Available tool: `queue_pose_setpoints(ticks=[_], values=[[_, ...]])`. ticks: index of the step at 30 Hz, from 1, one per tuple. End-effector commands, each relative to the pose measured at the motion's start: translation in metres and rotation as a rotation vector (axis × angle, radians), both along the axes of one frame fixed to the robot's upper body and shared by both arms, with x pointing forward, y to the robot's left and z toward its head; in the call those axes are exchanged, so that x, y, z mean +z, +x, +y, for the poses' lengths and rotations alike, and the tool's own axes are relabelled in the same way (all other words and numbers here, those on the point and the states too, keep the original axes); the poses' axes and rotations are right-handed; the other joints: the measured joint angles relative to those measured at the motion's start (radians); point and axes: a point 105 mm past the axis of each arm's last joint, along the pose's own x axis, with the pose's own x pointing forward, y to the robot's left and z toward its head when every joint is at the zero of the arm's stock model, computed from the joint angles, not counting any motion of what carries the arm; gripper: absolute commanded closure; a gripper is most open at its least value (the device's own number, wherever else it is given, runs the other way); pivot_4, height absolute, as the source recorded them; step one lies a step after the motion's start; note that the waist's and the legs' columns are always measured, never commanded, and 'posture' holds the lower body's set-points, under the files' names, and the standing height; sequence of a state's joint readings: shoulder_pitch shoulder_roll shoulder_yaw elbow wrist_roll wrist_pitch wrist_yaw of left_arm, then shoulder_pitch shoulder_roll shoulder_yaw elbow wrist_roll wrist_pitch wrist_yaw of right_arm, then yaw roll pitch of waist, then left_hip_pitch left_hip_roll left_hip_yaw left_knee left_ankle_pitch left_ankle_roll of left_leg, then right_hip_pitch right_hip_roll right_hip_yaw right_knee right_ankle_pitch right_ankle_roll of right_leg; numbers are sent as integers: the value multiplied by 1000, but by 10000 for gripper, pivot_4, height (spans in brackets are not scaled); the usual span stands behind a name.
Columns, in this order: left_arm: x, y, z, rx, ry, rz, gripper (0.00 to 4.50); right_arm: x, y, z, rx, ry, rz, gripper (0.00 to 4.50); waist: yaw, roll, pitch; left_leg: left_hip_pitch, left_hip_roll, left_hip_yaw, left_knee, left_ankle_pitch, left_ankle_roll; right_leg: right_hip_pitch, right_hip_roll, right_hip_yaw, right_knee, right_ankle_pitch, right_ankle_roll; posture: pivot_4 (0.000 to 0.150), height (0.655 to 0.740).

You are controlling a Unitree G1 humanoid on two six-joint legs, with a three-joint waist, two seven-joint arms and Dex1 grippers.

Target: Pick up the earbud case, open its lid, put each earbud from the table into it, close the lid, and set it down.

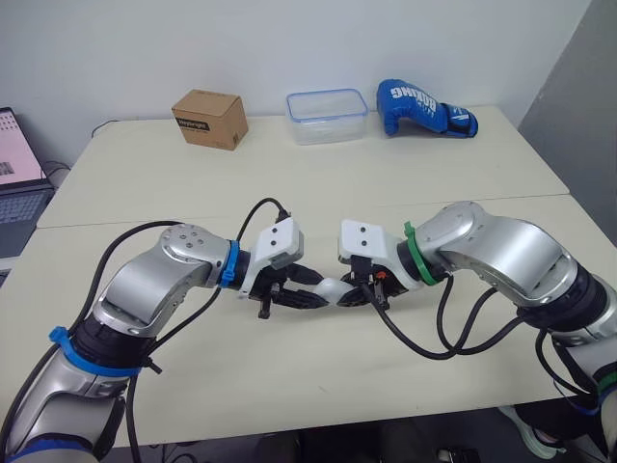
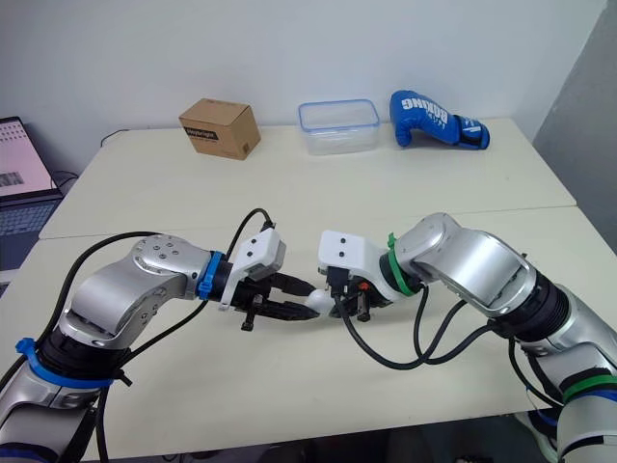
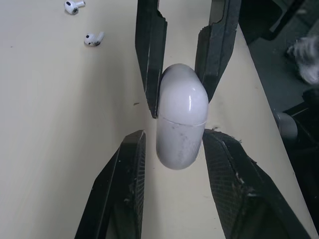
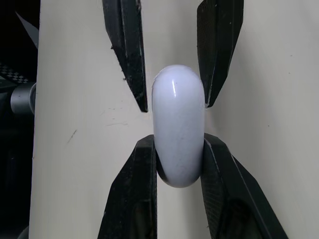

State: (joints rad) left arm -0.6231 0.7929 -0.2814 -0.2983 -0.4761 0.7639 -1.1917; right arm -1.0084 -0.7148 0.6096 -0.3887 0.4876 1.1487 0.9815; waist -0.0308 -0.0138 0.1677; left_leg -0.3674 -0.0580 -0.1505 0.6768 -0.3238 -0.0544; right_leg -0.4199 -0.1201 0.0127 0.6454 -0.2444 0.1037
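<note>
The right gripper (image 4: pixel 179 138) is clamping the white earbud case (image 1: pixel 332 288) from one end, pads pressing on both of its sides. The left gripper (image 3: pixel 175 134) is coming at it from the opposite end and is closing on the case's other half. So both grippers are meeting tip to tip, and the case is sitting between them just above the near part of the table (image 1: pixel 386 183). The lid (image 3: pixel 183 92) is looking shut, its seam showing as a thin line across the middle. Moving outward, two white earbuds (image 3: pixel 74 6) (image 3: pixel 93 39) are lying loose on the tabletop, close together and well apart from the case. At the far edge a cardboard box (image 1: pixel 210 118), a clear plastic container (image 1: pixel 327 116) and a blue boxing glove (image 1: pixel 424 108) are lining up in a row, and a laptop (image 1: pixel 19 174) is sitting off to the left.
</note>
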Motion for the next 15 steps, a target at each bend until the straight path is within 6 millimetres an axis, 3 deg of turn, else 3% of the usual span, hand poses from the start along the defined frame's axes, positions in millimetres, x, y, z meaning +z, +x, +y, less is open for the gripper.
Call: queue_pose_setpoints(ticks=[1,5,10,15], values=[[4,-1,-3,-20,5,-18,26879,12,2,4,12,7,-47,37408,0,0,0,0,0,0,0,0,0,0,0,0,0,0,0,1500,7307],[3,-2,-3,-29,4,-15,26879,13,3,5,5,7,-50,37408,0,0,0,0,0,0,0,0,0,0,0,0,0,0,0,1500,7307],[3,2,-5,-19,-8,-28,37499,16,3,7,9,15,-46,37408,0,0,0,0,0,0,0,0,0,0,0,0,0,0,0,1500,7307],[3,4,-6,-15,-24,-35,37609,17,2,9,11,18,-43,37408,0,0,0,0,0,0,0,0,0,0,0,0,0,0,0,1500,7307]])
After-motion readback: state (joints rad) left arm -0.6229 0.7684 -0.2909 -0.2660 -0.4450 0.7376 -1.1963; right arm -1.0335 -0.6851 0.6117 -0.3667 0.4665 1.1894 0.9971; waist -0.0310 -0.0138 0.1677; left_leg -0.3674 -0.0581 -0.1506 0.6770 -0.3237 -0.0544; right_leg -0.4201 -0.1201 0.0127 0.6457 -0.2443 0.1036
